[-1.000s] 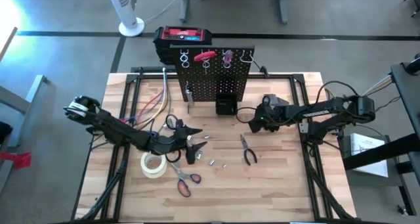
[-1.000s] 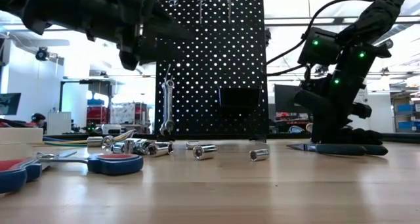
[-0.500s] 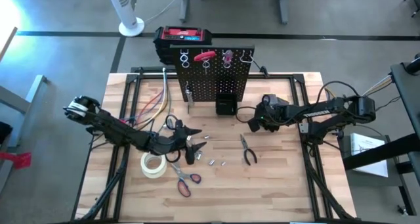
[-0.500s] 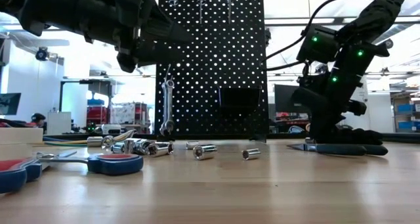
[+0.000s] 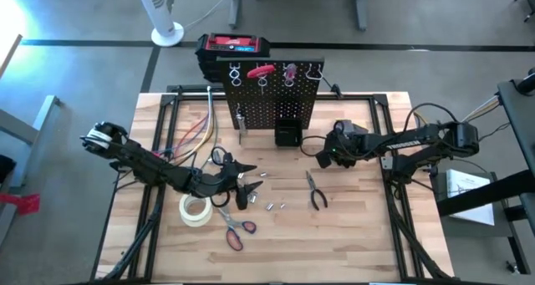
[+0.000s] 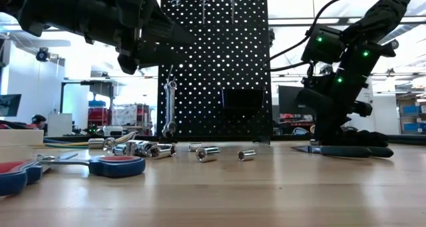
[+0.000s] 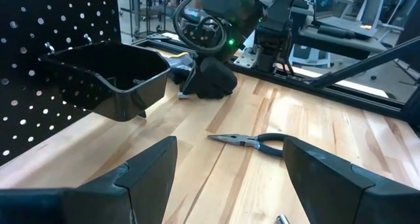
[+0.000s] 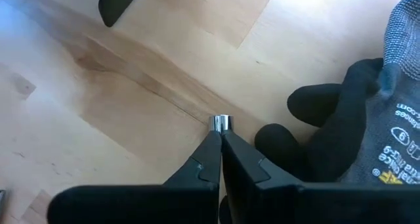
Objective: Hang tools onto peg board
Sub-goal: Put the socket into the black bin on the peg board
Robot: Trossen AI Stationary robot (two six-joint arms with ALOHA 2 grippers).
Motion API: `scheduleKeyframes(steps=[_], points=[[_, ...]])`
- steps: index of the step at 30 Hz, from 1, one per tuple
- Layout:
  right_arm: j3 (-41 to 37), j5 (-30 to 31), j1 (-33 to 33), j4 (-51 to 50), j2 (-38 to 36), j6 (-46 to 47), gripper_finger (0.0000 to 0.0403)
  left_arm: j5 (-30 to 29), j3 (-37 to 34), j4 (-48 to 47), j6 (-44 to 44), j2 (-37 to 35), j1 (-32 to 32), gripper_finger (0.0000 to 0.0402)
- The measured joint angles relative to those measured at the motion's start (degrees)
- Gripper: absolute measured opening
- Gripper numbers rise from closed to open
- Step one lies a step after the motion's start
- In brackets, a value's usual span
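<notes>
Our right jaws (image 8: 220,140) are pressed together over the desk (image 5: 359,226), with a small silver bit (image 8: 219,123) just beyond their tips; a glove (image 8: 367,125) lies just beside them. Our left jaws (image 7: 226,178) hang released above the desk, and through their gap we see the pliers (image 7: 252,140) lying flat, with the bin (image 7: 108,76) of the peg board (image 5: 272,97) off to one side. Sockets (image 6: 200,151) lie scattered below them, and the scissors (image 5: 236,229) and the tape roll (image 5: 195,210) rest near. A wrench (image 6: 169,107) hangs on the peg board.
</notes>
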Motion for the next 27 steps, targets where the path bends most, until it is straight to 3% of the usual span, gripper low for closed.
scheduleKeyframes(steps=[3, 14, 19, 27], points=[[0.0, 0.0, 0.0, 0.2, 0.0, 0.0, 0.0030, 0.0, 0.0, 0.0, -0.3, 0.0, 0.0, 0.0270], [-0.1, -0.1, -2.0, 2.0, 0.1, -2.4, 0.0177, 0.0, 0.0, 0.3, -0.4, 0.0, 0.0, 0.0270], [-0.1, -4.1, -5.2, 6.0, 0.1, -9.5, 0.0185, 0.0, 0.0, 0.8, -0.4, 0.0, 0.0, 0.0270], [0.0, -10.5, -12.7, 7.0, 1.0, -17.4, 0.0163, 0.0, 0.6, 1.0, -0.4, 0.0, 0.0, 0.0270]])
